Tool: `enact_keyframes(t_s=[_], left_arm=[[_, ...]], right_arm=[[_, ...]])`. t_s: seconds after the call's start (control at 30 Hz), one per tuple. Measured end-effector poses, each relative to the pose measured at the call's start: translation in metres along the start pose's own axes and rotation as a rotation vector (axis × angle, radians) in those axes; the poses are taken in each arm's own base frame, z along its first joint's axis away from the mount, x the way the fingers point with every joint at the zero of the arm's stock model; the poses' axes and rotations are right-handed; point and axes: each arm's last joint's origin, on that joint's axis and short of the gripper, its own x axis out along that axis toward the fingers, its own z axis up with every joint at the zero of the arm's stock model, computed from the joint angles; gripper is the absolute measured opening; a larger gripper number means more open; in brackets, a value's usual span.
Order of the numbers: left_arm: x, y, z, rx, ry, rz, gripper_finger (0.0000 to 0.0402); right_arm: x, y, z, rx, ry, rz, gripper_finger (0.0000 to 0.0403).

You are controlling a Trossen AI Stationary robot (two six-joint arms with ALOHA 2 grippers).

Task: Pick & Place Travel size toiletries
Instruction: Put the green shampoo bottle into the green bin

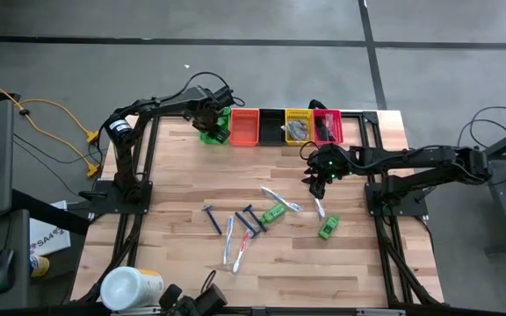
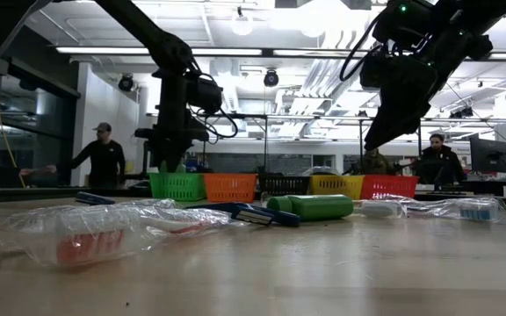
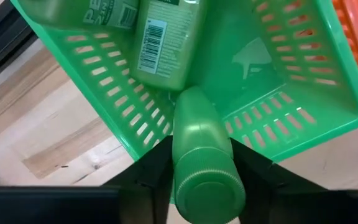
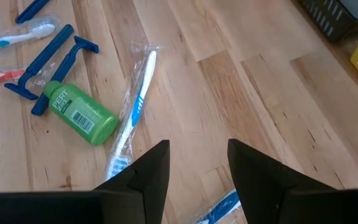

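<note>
The fingers of the left gripper (image 3: pixel 205 180) clasp a green bottle (image 3: pixel 205 158) by its capped end, hanging over the green bin (image 1: pixel 213 125) at the far left of the row; the bottle's base points down into the bin, where two more green bottles (image 3: pixel 166 37) already lie. The risk here, as I judge it, is a bad drop: the bottle sits close to the bin's near wall, so if let go askew it could catch the rim and tip out onto the bench (image 1: pixel 174 175), or land on the bottles below and bounce

The right gripper (image 1: pixel 316 183) hovers with its fingers parted and empty over the middle of the bench, just above a wrapped toothbrush (image 4: pixel 133 102). Its clear wrapper is slippery and lies flat, so a pinch may slide off or grab only plastic. A second green bottle (image 4: pixel 79 115) lies right beside that toothbrush and could be nudged by a descent

Beside the green bin stand orange (image 1: pixel 245 126), black (image 1: pixel 272 127), yellow (image 1: pixel 298 127) and red (image 1: pixel 327 125) bins. A large white tub (image 1: pixel 132 287) sits at the near left corner, well apart. People stand in the room beyond
</note>
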Motion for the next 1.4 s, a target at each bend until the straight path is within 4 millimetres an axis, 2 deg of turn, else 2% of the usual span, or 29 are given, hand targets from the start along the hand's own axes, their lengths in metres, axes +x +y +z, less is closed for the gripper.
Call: enact_keyframes(t_s=[0.17, 0.27, 0.63, 0.77, 0.93, 1.2, 1.4], left_arm=[[-0.002, 0.001, -0.001, 0.013, 0.018, 0.005, 0.0187], [-0.007, 0.001, 0.000, 0.015, 0.018, 0.005, 0.0203], [-0.030, 0.003, 0.007, 0.039, -0.001, 0.025, 0.0208], [-0.050, 0.006, 0.008, 0.040, -0.059, 0.062, 0.0208], [-0.080, 0.008, 0.000, 0.042, -0.155, 0.059, 0.0209], [-0.116, -0.015, -0.020, 0.126, -0.328, 0.094, 0.0209], [-0.133, -0.041, -0.032, 0.217, -0.449, 0.079, 0.0209]], right_arm=[[0.000, 0.000, 0.000, 0.000, 0.003, 0.003, 0.0155], [0.000, 0.000, -0.001, 0.008, 0.007, 0.002, 0.0155], [-0.001, -0.002, -0.009, 0.087, 0.094, -0.024, 0.0155], [-0.009, -0.004, -0.016, 0.130, 0.144, -0.056, 0.0155], [-0.029, -0.004, -0.030, 0.214, 0.229, -0.076, 0.0155], [-0.061, 0.001, -0.054, 0.495, 0.377, -0.086, 0.0155], [-0.067, 0.013, -0.067, 0.619, 0.474, -0.115, 0.0155]])
